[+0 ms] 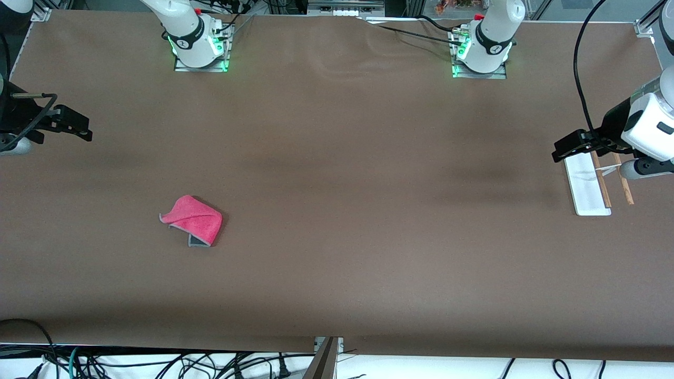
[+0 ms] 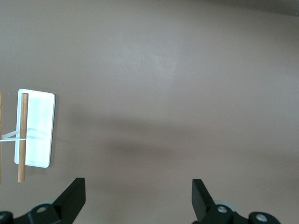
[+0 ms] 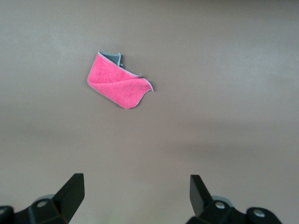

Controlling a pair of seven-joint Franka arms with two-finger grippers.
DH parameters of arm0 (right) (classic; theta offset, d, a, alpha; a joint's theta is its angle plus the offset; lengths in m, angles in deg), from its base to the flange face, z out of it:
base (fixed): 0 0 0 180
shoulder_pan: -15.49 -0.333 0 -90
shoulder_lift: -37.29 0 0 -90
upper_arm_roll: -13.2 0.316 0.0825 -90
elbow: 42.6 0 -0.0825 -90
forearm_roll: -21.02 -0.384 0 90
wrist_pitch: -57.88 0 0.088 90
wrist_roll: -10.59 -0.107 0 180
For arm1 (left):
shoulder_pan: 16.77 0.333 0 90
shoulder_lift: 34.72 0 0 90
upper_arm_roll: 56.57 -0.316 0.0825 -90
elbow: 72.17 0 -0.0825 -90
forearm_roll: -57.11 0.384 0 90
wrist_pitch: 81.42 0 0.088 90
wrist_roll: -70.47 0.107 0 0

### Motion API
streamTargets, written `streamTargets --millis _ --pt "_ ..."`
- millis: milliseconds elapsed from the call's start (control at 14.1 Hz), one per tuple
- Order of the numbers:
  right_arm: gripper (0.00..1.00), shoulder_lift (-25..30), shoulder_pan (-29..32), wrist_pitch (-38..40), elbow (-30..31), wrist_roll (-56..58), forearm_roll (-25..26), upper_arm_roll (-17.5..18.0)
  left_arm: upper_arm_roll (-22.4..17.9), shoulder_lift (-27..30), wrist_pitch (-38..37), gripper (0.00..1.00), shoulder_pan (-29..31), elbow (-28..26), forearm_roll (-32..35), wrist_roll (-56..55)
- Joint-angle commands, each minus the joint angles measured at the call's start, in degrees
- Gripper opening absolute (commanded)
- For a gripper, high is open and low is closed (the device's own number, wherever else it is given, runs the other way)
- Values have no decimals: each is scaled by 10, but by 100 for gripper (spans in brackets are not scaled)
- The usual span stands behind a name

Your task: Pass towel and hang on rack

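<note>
Brown matte desk [image 1: 337,221], wide and mostly bare, with both arm bases bolted along its edge farthest from the front camera and green lights glowing at each base.

Towel [image 1: 192,220]: pink-red fuzzy cloth, lying crumpled and folded over on the desk toward the right arm's end, nearer to the front camera than the bases. Light grey trim shows along its edge, and a dark grey patch of the reverse peeks out at one corner. Nothing touches it. The right wrist view also shows it [image 3: 118,82], flat on the desk, well apart from the fingertips.

Rack [image 1: 588,185]: white flat base at the left arm's end of the desk, two thin brown rods running parallel above it, joined by a white crosspiece. Nothing hangs on it. The left wrist view shows the base and one full rod [image 2: 35,129].

Right hand [image 1: 73,127]: up in the air over the right arm's end of the desk, fingers spread wide apart, holding nothing.

Left hand [image 1: 568,146]: high in the air over the rack's end of the desk, fingers likewise wide apart, empty.
</note>
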Motion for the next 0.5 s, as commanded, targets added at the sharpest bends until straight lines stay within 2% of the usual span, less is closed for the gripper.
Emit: streamTargets --millis 0,427 --pt "100 -4 0 1 -12 -6 6 4 1 -4 -11 100 -5 8 8 -3" --pt "100 -4 0 1 -12 -7 6 3 1 -4 -11 100 -5 3 8 -1"
